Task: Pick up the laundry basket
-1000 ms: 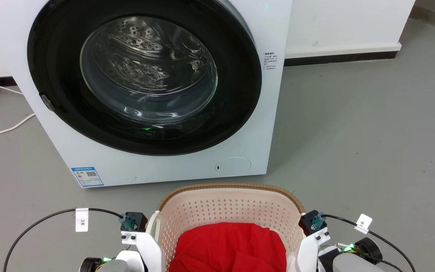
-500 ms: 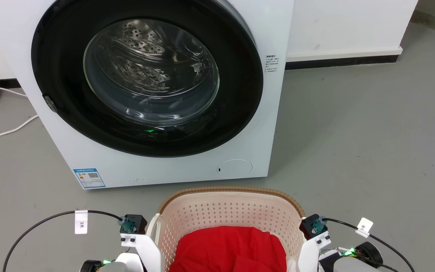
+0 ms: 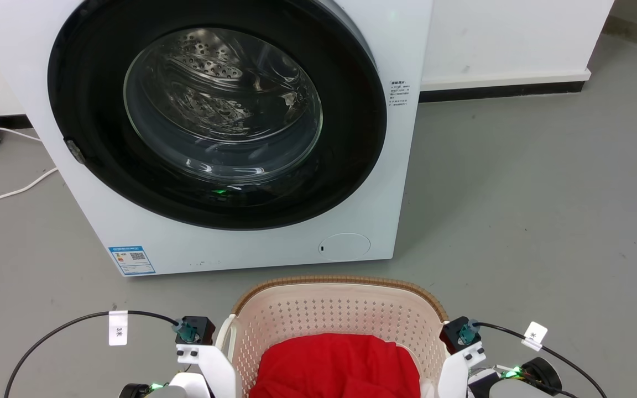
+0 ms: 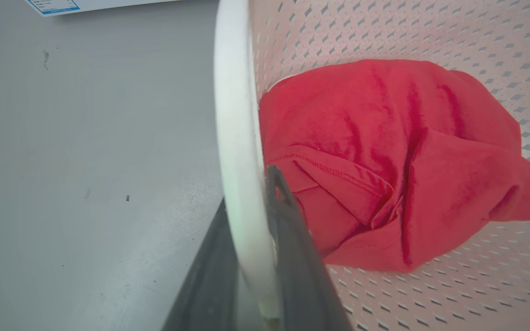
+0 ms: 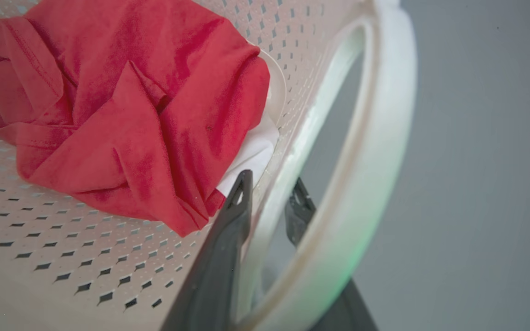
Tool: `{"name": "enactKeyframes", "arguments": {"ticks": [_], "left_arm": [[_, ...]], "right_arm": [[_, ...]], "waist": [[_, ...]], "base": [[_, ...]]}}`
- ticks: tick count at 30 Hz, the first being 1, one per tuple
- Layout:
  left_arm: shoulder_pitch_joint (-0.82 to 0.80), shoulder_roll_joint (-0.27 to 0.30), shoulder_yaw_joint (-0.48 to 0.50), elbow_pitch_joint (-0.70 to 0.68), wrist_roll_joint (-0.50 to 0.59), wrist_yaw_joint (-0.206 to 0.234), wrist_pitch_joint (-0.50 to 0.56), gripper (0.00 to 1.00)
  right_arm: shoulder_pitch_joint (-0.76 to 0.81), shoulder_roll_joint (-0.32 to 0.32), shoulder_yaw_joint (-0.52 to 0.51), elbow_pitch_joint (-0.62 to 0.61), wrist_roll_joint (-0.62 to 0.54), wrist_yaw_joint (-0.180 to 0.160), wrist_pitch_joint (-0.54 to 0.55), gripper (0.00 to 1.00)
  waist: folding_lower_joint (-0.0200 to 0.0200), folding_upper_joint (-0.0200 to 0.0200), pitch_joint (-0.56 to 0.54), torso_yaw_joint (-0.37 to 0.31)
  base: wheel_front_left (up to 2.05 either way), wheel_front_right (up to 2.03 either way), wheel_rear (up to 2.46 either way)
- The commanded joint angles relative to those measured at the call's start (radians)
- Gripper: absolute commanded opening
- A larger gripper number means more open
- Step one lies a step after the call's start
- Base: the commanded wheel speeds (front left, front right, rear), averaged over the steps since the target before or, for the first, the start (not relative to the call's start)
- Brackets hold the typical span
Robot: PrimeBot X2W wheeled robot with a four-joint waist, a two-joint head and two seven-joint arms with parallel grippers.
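at lower centre, laundry basket [image 3: 340, 309] shifted slightly, not only with camera; left gripper [image 4: 246, 188], right gripper [image 5: 272, 179] clenched on it; lift unproven.

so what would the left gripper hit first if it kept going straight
Probably the crumpled red cloth in the cream perforated plastic laundry basket: the left gripper straddles the white handle, inner fingertip beside the cloth. Depth is unclear.

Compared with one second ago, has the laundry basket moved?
Yes, slightly: the laundry basket has slid down the head view, its rim now farther from the base of the washing machine, though the camera shifted too.
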Motion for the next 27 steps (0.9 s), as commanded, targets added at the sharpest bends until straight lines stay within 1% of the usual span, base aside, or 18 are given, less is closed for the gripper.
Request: {"name": "enactKeyframes", "arguments": {"ticks": [1, 14, 27], "left_arm": [[-0.007, 0.022, 0.0, -0.001, -0.006, 0.003, -0.016, 0.0], [-0.005, 0.028, -0.028, 0.006, -0.039, 0.003, -0.022, 0.0], [-0.006, 0.031, -0.056, 0.01, -0.072, 0.003, -0.024, 0.0]], "right_arm": [[-0.004, -0.012, 0.012, 0.003, -0.004, 0.014, -0.004, 0.0], [-0.009, -0.011, 0.05, 0.006, 0.038, 0.014, -0.008, 0.0], [-0.015, -0.01, 0.075, 0.014, 0.055, 0.014, -0.014, 0.0]], "waist": [[-0.0001, -0.0001, 0.0, 0.0], [-0.0001, -0.0001, -0.001, -0.006], [-0.0001, -0.0001, 0.0, -0.01]], "base": [[0.0, 0.0, 0.0], [0.0, 0.0, 0.0], [0.0, 0.0, 0.0]]}}
